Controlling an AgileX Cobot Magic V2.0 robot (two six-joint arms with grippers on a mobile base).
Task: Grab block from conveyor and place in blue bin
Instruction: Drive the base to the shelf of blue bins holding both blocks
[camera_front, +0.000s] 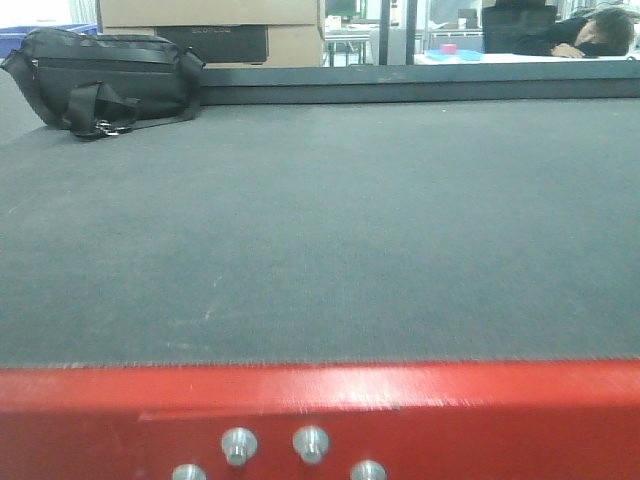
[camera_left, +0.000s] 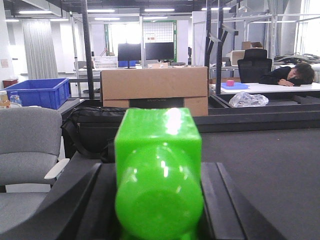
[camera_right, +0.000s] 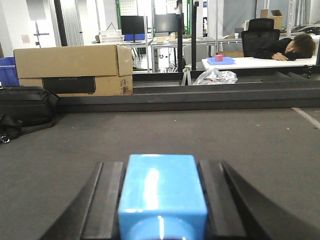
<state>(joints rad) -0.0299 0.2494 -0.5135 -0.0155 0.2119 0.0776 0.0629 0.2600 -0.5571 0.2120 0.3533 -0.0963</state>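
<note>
While left pincer (camera_left: 159, 170) clenches the green block (camera_left: 158, 142), right pincer (camera_right: 161, 167) clenches the blue block (camera_right: 162, 197).

Spreads wide and flat as a conveyor (camera_front: 330, 230) of dark grey-green belt with a fine woven texture. Ends at the near edge in a glossy red frame (camera_front: 480, 410), studded with four silver bolts (camera_front: 239, 444). Closes at the far side against a low dark rail (camera_front: 420, 85). Bears a black bag (camera_front: 100, 75) at the far left corner, slumped directly on the belt, with its straps and a metal ring trailing out in front and its right end just beside the rail. Carries a thin pale line (camera_right: 306, 118) slanting across the belt's far right, as seen from the right wrist.
</note>
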